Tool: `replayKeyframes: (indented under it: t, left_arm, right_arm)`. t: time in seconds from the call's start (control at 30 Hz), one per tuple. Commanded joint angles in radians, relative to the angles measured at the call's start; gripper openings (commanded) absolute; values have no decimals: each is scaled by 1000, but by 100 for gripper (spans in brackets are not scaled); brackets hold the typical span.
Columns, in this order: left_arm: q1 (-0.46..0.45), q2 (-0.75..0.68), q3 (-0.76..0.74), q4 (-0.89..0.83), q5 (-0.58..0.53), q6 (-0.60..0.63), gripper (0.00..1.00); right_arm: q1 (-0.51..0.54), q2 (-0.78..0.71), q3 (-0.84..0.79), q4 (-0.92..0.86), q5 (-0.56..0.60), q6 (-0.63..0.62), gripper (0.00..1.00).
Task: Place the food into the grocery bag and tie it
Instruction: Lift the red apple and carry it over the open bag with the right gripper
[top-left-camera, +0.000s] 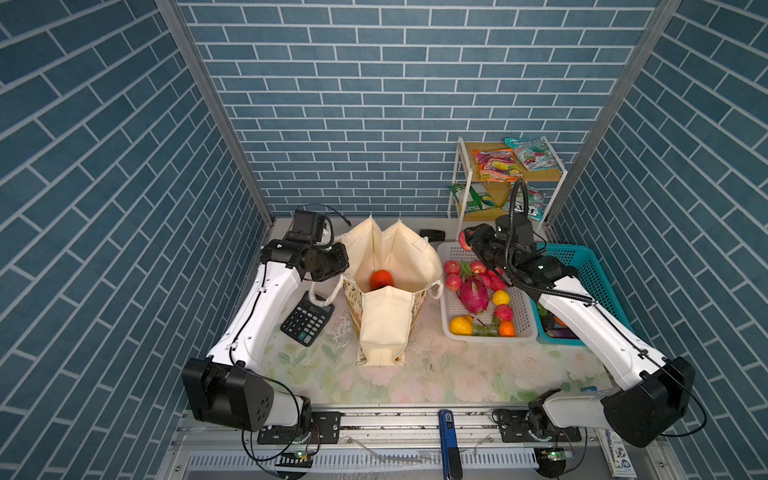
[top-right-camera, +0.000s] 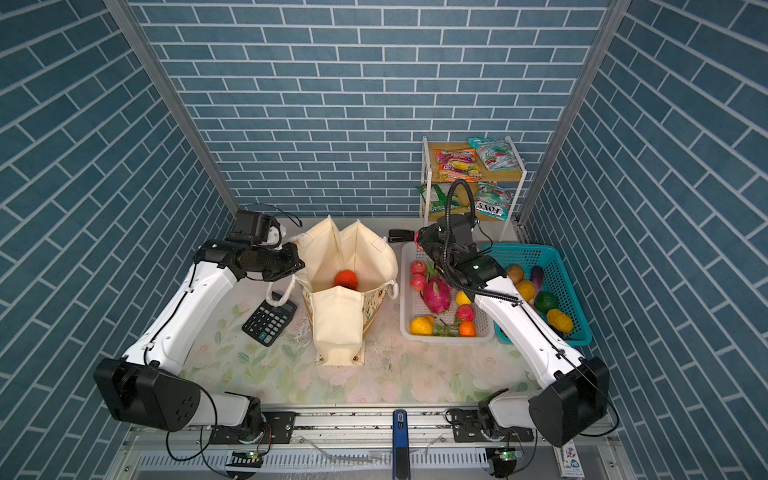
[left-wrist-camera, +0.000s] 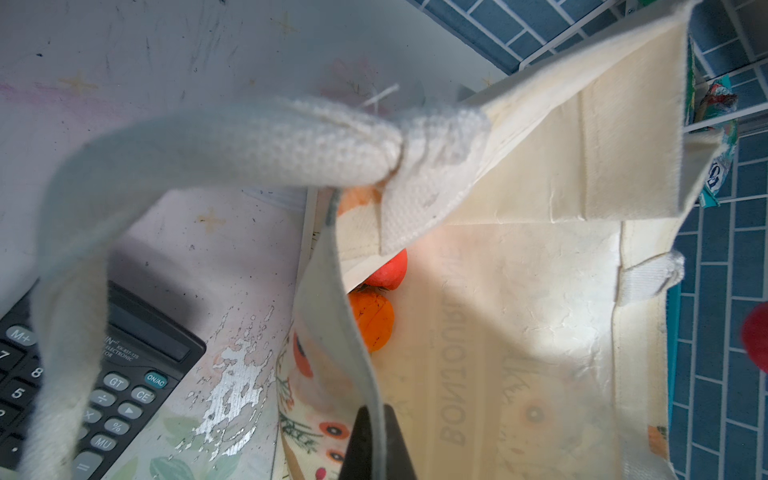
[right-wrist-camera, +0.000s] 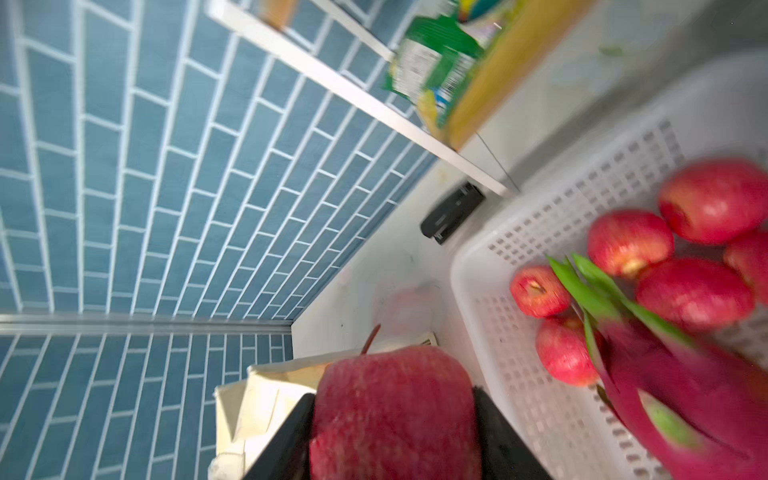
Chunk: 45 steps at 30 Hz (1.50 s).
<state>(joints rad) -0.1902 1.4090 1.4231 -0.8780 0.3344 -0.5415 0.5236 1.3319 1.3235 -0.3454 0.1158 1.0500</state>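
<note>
The cream grocery bag (top-left-camera: 390, 257) (top-right-camera: 345, 253) stands open at the table's middle. A red-orange fruit (top-left-camera: 381, 279) (left-wrist-camera: 392, 270) and an orange one (left-wrist-camera: 374, 320) lie inside. My left gripper (left-wrist-camera: 377, 440) is shut on the bag's left rim, under its rope handle (left-wrist-camera: 249, 141). My right gripper (right-wrist-camera: 395, 415) is shut on a red apple (right-wrist-camera: 395, 399) (top-left-camera: 464, 241), held above the far left corner of the white basket (top-left-camera: 446, 324). A dragon fruit (top-left-camera: 473, 295) and several round fruits lie in that basket. Snack packets (top-left-camera: 496, 164) rest on the shelf.
A calculator (top-left-camera: 307, 318) lies left of the bag, under my left arm. A teal basket (top-left-camera: 590, 266) with more produce sits right of the white one. A black stapler (top-left-camera: 432, 235) lies behind the bag. The wire shelf (top-left-camera: 457, 183) stands at the back right.
</note>
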Motion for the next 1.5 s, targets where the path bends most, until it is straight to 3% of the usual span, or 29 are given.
replayKeyframes:
  t: [0.0,0.2,0.43,1.1,1.47]
  left_arm:
    - [-5,-2,19,-27,3,21,0]
    - [-5,-14,10,-36,3,27,0]
    - [-5,-29,-13,-23,1,17,0]
    - [-5,-45,-32,-33,-9,11,0]
    - [-5,-35,-18,-35,-2,14,0]
  right_arm:
    - [4,-5,76,-90,-56,-340,25]
    - [38,18,163,-128,-165,-486,19]
    - [177,76,273,-250,-193,-699,18]
    - [311,284,429,-325,-298,-897,17]
    - [338,494,616,-378,-351,-984,18]
